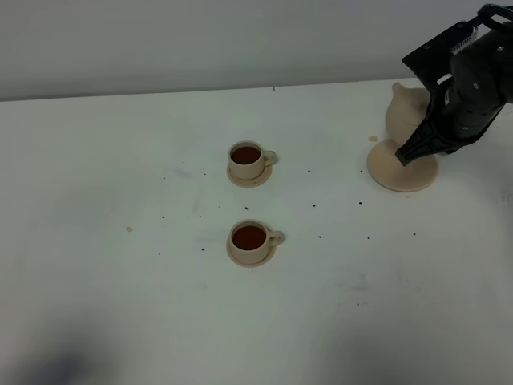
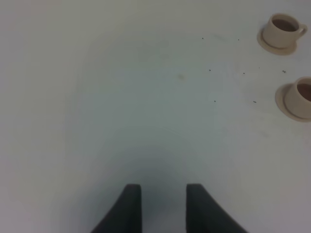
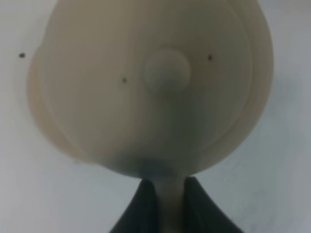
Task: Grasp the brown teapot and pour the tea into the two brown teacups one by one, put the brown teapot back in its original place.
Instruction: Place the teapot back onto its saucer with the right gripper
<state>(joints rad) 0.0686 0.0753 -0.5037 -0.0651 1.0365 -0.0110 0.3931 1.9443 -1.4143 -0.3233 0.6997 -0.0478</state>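
Risk: brown teapot (image 3: 155,87) could land off-centre and tip off its saucer (image 1: 401,170) | right hand (image 3: 165,204) clamped on handle; left hand (image 2: 163,206) open, idle | both teacups (image 1: 247,160) (image 1: 250,238) full

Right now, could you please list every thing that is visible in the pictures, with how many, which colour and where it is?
teapot: one, light tan, far right of the table, held by its handle over the large saucer, mostly hidden behind the right arm.
large saucer: one, light tan, flat on the table under the teapot.
teacups: two, light tan, near the table's middle, one farther and one nearer, both holding dark reddish-brown tea.
cup saucers: two, light tan, one under each cup.
table: one, white, with small dark specks and a brownish spot beside the large saucer.
left tool: one, black, open, above bare table.
right tool: one, black, shut on the teapot's handle.
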